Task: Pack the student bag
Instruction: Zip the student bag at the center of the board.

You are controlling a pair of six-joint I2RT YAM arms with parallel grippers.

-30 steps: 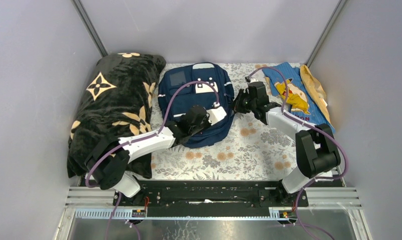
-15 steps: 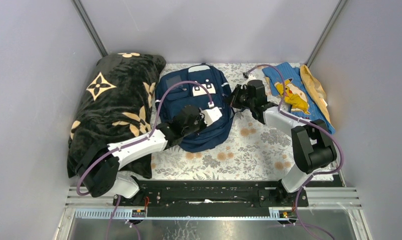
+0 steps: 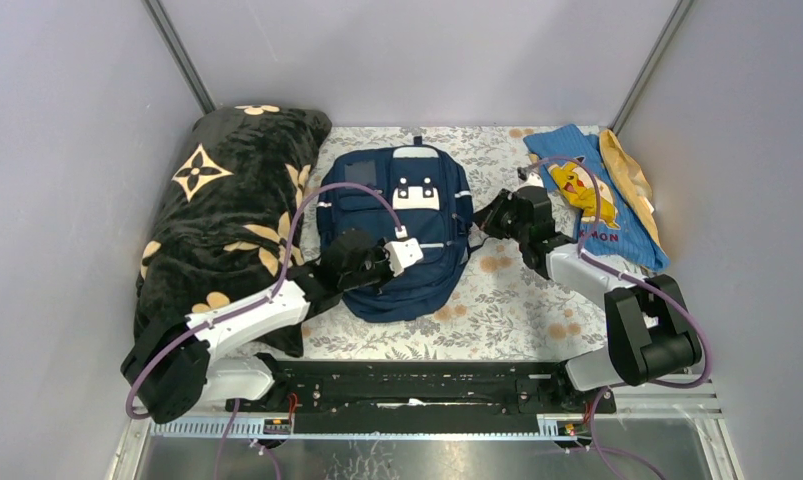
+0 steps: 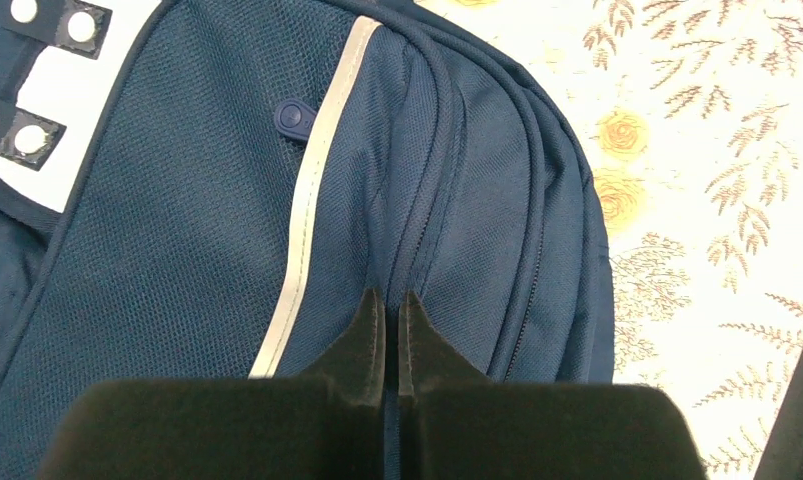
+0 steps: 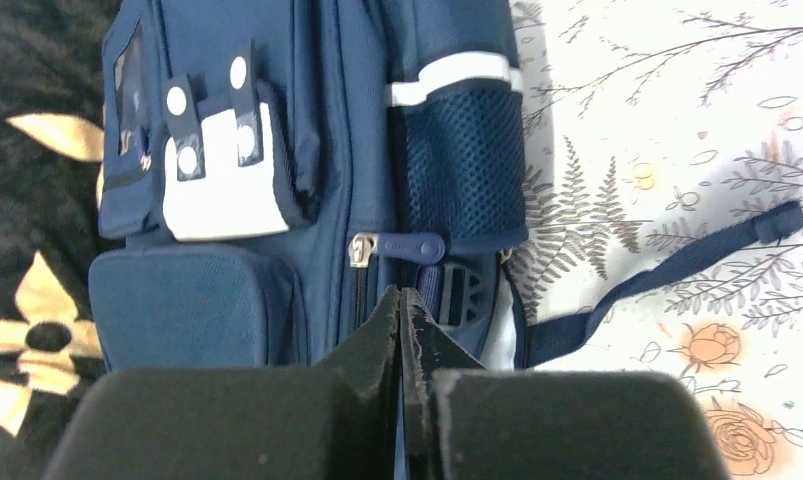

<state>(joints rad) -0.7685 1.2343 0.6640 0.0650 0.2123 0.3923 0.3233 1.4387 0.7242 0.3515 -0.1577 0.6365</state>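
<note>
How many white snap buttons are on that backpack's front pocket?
4: two on one dark tab, two on the other tab, both across the white patch on the navy backpack.

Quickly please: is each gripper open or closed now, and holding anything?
Left gripper: closed, tips pinching a fold of the navy blue fabric backpack.
Right gripper: closed beside the backpack's zipper pull, nothing visibly held.

Student bag (image 4: 177,230) matt woven fabric; blanket (image 3: 227,220) plush.

White-and-black arms (image 3: 252,308), purple cables (image 3: 352,185), black jaws
</note>
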